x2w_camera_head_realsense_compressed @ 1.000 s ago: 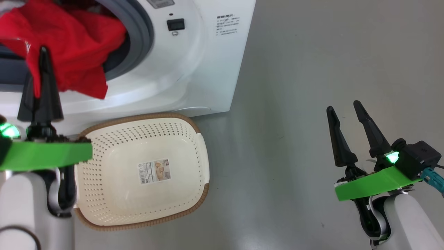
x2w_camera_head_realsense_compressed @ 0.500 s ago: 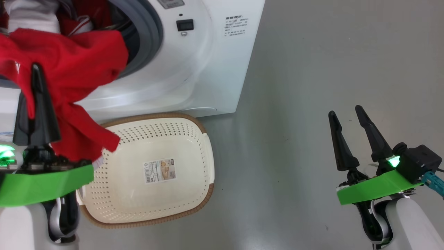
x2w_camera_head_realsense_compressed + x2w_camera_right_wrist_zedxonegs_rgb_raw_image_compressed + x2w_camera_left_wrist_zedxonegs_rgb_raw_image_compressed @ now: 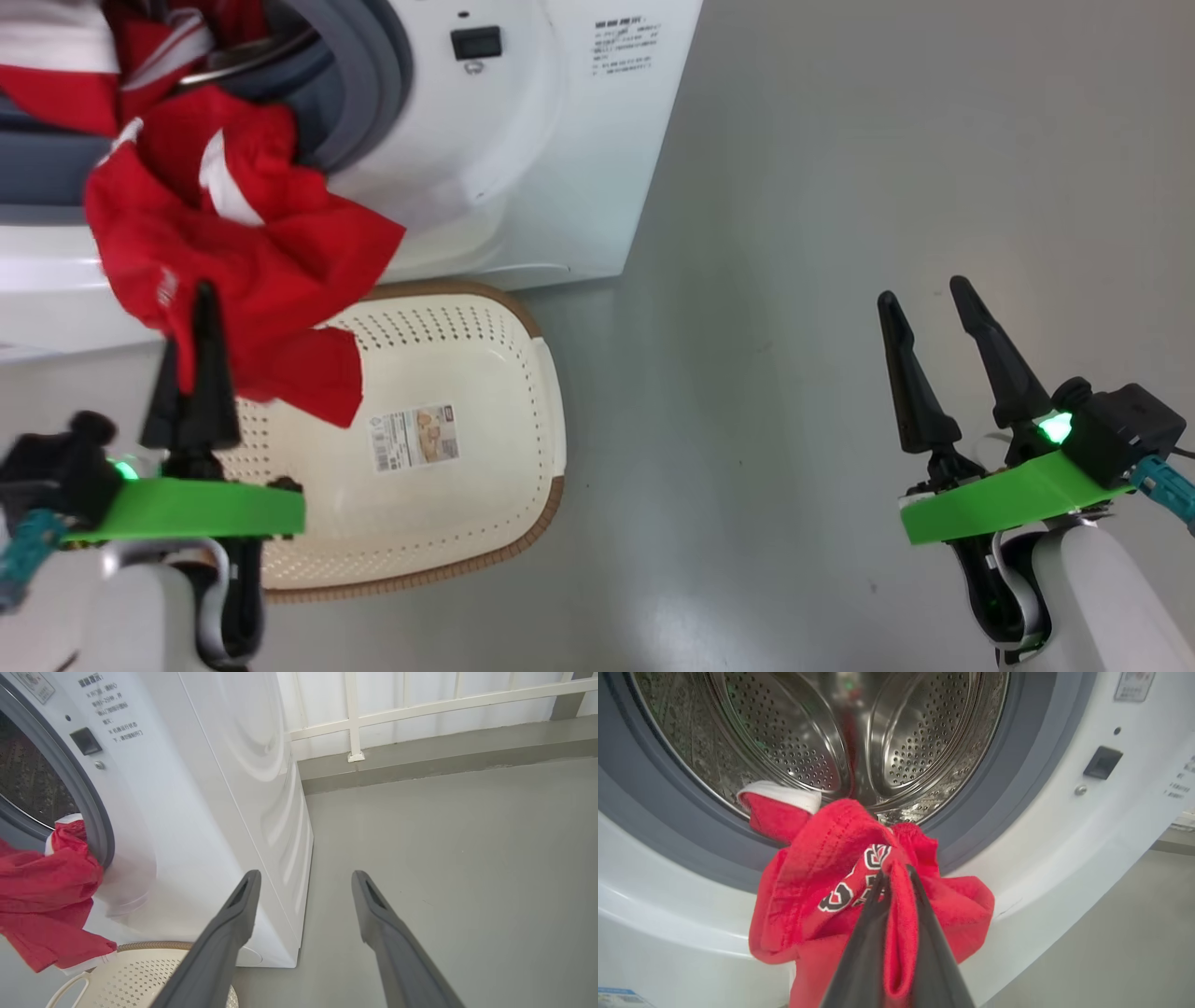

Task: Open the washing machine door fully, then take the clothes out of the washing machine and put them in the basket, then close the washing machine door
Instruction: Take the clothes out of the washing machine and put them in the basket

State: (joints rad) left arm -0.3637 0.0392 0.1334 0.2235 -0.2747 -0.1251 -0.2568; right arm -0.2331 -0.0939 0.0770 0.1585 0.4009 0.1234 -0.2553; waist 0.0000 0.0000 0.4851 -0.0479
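My left gripper (image 3: pixel 201 299) is shut on a fold of the red clothes (image 3: pixel 252 271), which hang out of the washing machine (image 3: pixel 523 159) over the far-left part of the cream basket (image 3: pixel 485 392). In the left wrist view the red clothes (image 3: pixel 822 891) with white print are pinched between the left gripper (image 3: pixel 894 872) fingers, in front of the steel drum (image 3: pixel 906 742). More red and white fabric (image 3: pixel 75 56) lies at the drum mouth. My right gripper (image 3: pixel 924 299) stands open over the bare floor, far right. The washing machine door is out of view.
Grey floor (image 3: pixel 840 187) stretches to the right of the machine. The right wrist view shows the machine's white side (image 3: pixel 252 788), a pale railing (image 3: pixel 420 700) along the back wall and the basket rim (image 3: pixel 154 946) at the bottom left.
My left gripper has pulled the red garment down and out of the drum, from the opening to above the basket. The head view has shifted slightly. The right gripper has stayed put.
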